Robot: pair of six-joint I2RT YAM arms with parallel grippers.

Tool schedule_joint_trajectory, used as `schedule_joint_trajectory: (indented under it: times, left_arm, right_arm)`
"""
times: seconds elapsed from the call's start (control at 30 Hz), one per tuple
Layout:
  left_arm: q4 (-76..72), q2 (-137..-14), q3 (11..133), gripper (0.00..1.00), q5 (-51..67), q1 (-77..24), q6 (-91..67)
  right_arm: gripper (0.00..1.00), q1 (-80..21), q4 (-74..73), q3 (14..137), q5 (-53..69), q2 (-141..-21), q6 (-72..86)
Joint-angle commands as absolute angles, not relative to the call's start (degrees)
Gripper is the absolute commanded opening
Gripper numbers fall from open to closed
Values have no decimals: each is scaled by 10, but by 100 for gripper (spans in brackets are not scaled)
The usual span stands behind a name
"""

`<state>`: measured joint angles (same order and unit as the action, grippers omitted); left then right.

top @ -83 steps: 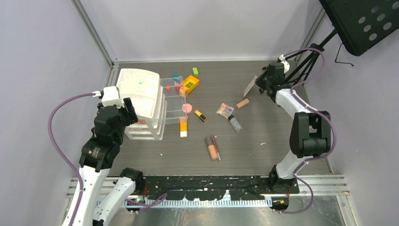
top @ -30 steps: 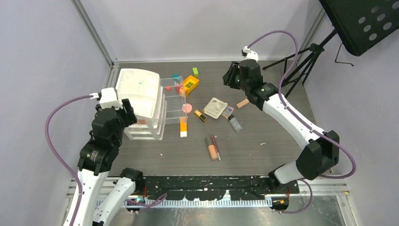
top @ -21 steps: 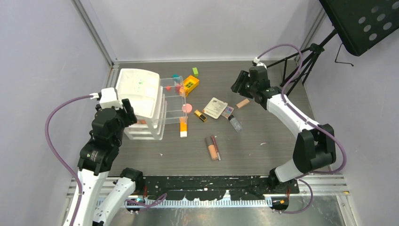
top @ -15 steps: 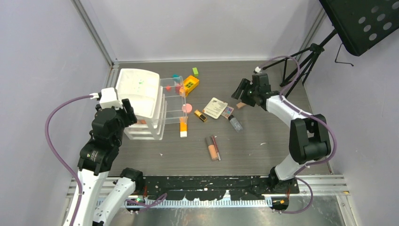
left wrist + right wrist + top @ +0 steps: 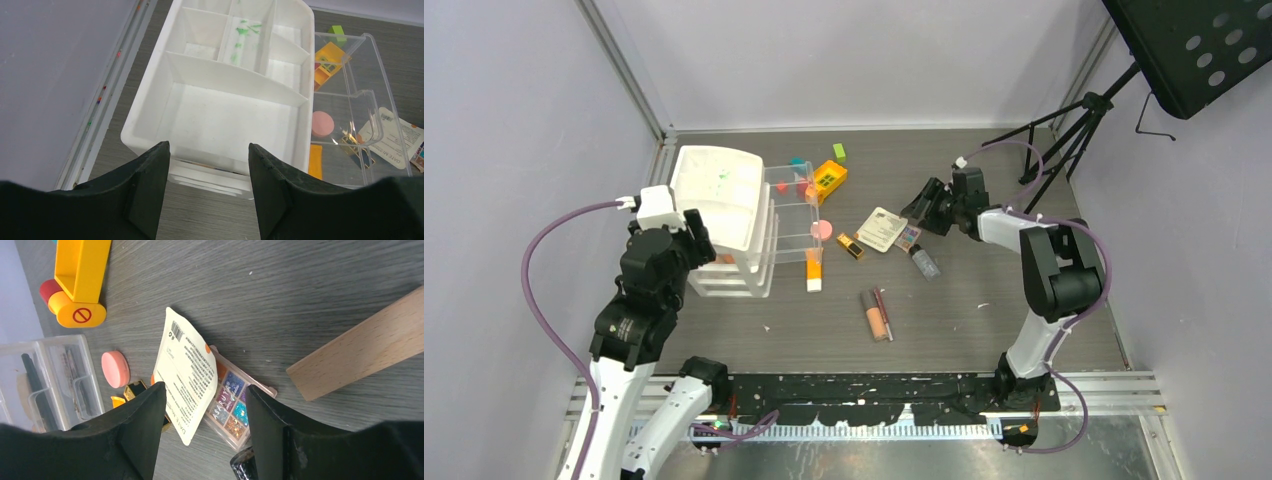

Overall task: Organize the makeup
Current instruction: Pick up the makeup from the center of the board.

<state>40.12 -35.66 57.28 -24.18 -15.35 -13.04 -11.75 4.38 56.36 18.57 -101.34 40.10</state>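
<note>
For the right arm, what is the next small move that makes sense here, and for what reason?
Probably lower the right gripper onto the white sachet and close on its free edge. The jaws stand open and empty just above it. The sachet lies partly over the eyeshadow palette, so the palette looks hard to grasp until the sachet is lifted away.

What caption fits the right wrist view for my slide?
Right gripper open above a white sachet overlapping the glitter eyeshadow palette, wooden block alongside.
</note>
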Motion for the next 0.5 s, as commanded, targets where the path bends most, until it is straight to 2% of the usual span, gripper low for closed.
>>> schedule_joint_trajectory:
  times: [0.0, 0.47]
  left_arm:
    - [379, -359, 571, 61, -241, -151, -131]
    - [378, -360, 571, 61, -238, -151, -131]
  right_arm:
    - [63, -115, 103, 561, 201, -1024, 421]
    - [57, -114, 132, 552, 221, -1047, 441]
